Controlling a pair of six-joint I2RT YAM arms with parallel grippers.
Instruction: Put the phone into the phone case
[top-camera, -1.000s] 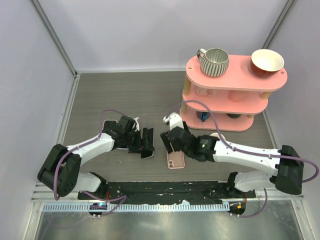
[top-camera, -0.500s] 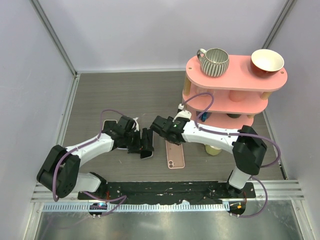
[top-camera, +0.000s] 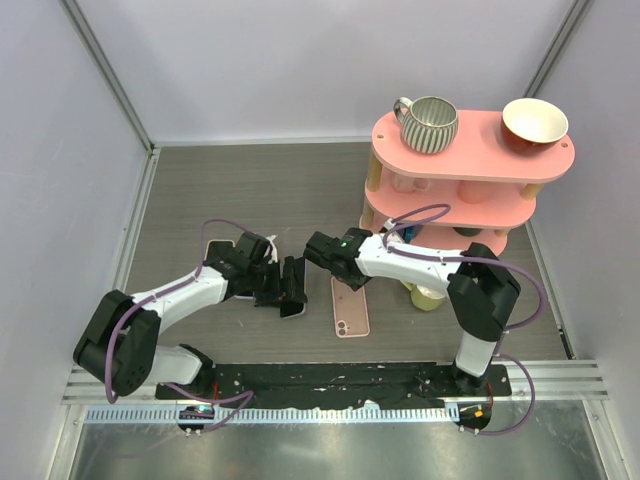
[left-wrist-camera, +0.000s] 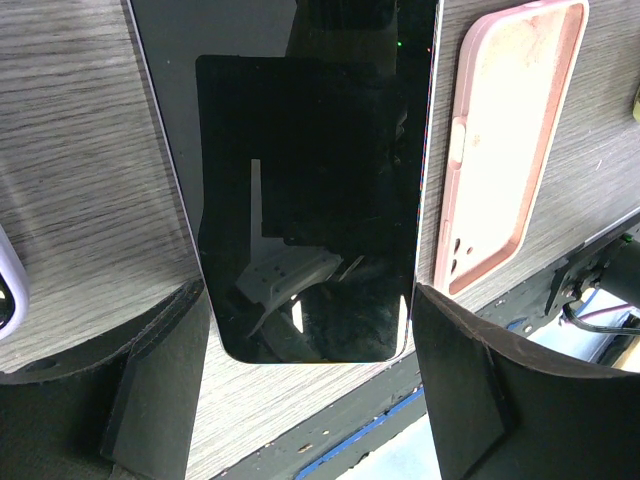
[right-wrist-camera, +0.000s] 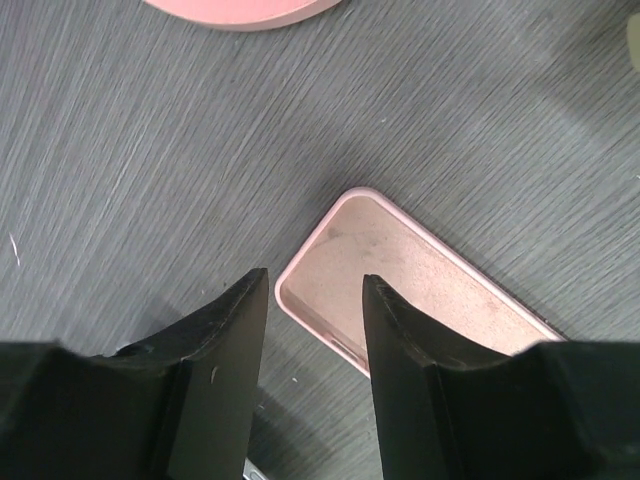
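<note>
Grey wood-grain table (top-camera: 250, 190), pale walls: we note the phone (left-wrist-camera: 310, 200), a black slab with a glossy dark screen and a thin silvery edge, sitting between the fingers of the left gripper (left-wrist-camera: 312, 310), which press on its two long edges. Just beside it the phone case (top-camera: 350, 310) lies flat, pink, empty, hollow side up, with its camera cut-out toward the arms' bases. Over the case's far end we see the right gripper (right-wrist-camera: 310, 285), its fingers a narrow gap apart and gripping nothing.
</note>
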